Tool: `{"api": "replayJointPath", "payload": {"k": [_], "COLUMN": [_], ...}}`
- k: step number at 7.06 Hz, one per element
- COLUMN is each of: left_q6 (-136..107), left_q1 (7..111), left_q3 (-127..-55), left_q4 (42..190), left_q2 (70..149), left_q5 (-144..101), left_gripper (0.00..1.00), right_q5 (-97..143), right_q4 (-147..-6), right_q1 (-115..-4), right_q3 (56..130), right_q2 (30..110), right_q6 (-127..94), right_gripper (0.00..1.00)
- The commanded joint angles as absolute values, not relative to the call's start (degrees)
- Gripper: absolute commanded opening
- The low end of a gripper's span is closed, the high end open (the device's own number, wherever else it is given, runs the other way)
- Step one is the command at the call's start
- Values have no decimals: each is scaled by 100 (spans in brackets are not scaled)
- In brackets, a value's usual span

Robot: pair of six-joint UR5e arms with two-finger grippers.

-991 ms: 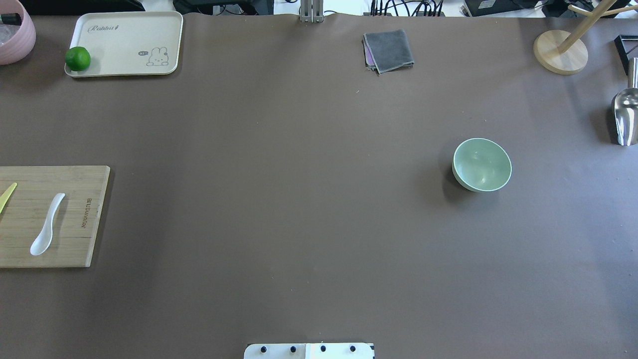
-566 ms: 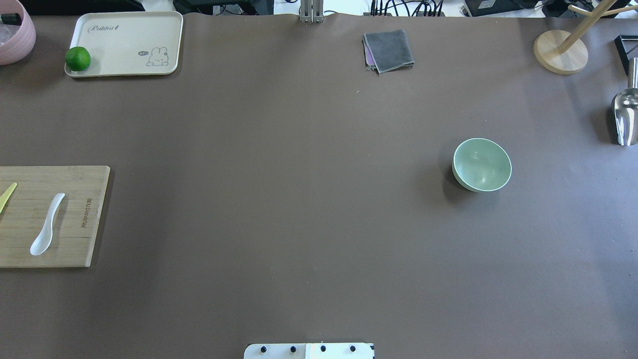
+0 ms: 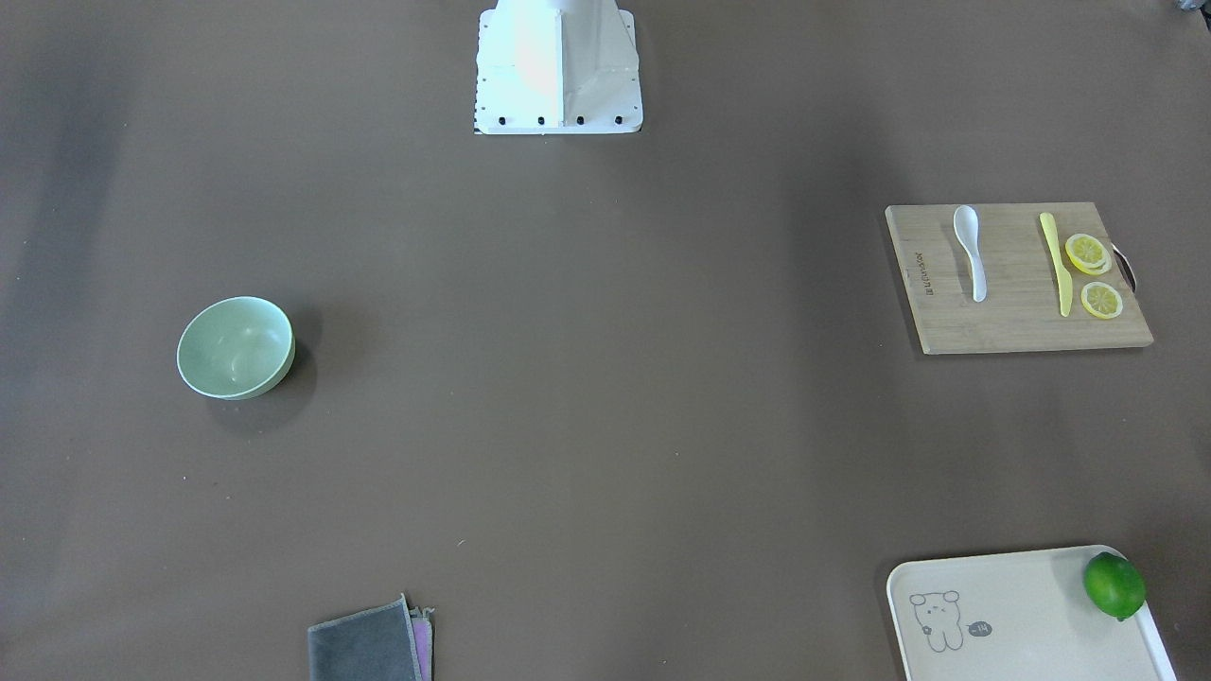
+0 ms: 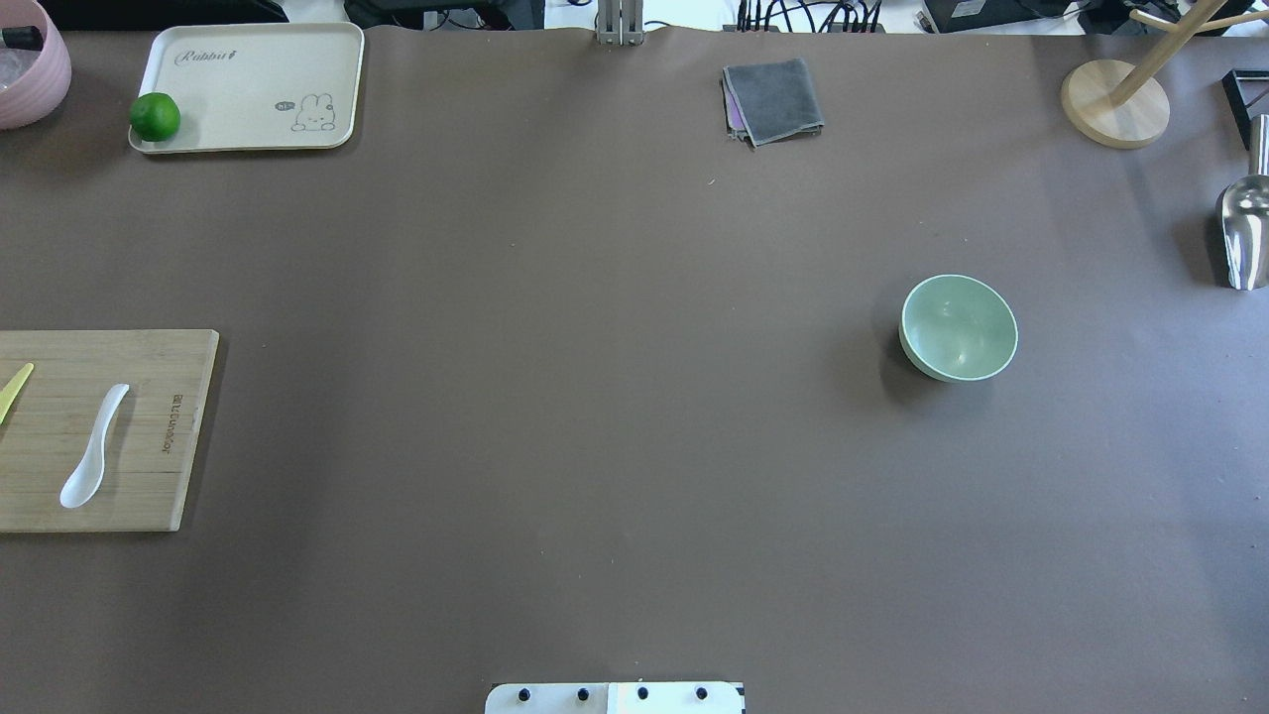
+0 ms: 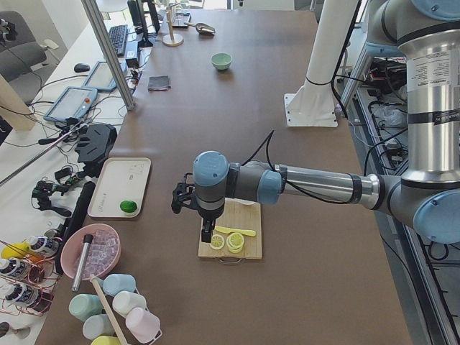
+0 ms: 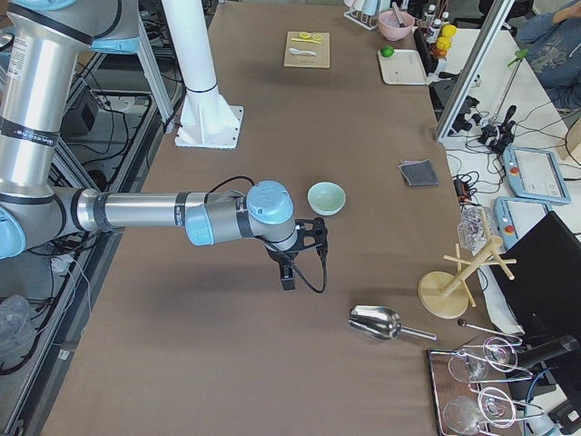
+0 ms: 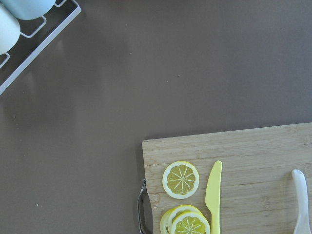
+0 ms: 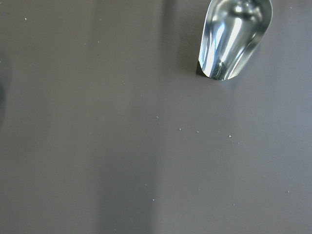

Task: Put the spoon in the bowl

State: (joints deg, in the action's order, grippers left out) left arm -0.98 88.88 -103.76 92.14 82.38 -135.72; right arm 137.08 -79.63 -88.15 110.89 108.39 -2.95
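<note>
The white spoon (image 4: 94, 446) lies on a bamboo cutting board (image 4: 149, 436) at the table's left edge, also seen in the front view (image 3: 971, 251) and the left wrist view (image 7: 301, 204). The mint-green bowl (image 4: 958, 327) stands empty on the right half of the table (image 3: 235, 347). My left gripper (image 5: 207, 231) shows only in the exterior left view, hovering over the board's outer end by the lemon slices. My right gripper (image 6: 288, 275) shows only in the exterior right view, above the table near the bowl (image 6: 326, 197). I cannot tell whether either is open or shut.
A yellow knife (image 3: 1056, 263) and lemon slices (image 3: 1088, 253) lie on the board beside the spoon. A cream tray (image 4: 248, 79) with a lime (image 4: 155, 117), a grey cloth (image 4: 773, 99), a metal scoop (image 4: 1244, 228), a wooden stand (image 4: 1115, 104) and a pink bowl (image 4: 30, 59) line the table's edges.
</note>
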Motion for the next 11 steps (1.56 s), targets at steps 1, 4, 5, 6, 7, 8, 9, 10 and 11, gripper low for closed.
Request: {"api": "replayJointPath", "payload": {"k": [1, 4, 5, 6, 7, 8, 9, 10, 11], "left_q6": [-97, -114, -219, -585, -928, -1210, -1309, -1379, -1815], "left_q1": [8886, 8886, 8886, 8868, 8590, 8396, 8341, 8176, 7913], "left_q3": [-10380, -10511, -10564, -10730, -10940, -11082, -11118, -11118, -11127], "left_q4": [9246, 9246, 9263, 9359, 9369, 9378, 9482, 9562, 9789], "left_q2": [8227, 8235, 8261, 8305, 8297, 8306, 8306, 8306, 8349], "left_q5": [-13718, -13781, -13781, -13781, -13781, -13781, -13860, -13895, -13878], "left_gripper": [98, 98, 98, 98, 98, 98, 98, 98, 98], "right_q5": [13720, 13815, 13886, 13869, 13791, 13720, 13450, 13160, 12940], "right_q4": [-7963, -7980, -7980, -7972, -7937, -7928, -7919, -7919, -7893], "right_q1": [-8815, -8702, -8475, -8116, -7695, -7377, -6965, -6622, -6392], "right_q3": [11092, 11118, 11118, 11109, 11109, 11101, 11066, 11031, 10900], "right_q2": [10837, 10749, 10514, 10268, 10057, 9794, 9434, 9213, 9037], "right_q6": [-299, -430, -961, -1637, -2340, -2886, -3492, -3846, -3997], "right_gripper": [100, 100, 100, 100, 98, 96, 94, 94, 94]}}
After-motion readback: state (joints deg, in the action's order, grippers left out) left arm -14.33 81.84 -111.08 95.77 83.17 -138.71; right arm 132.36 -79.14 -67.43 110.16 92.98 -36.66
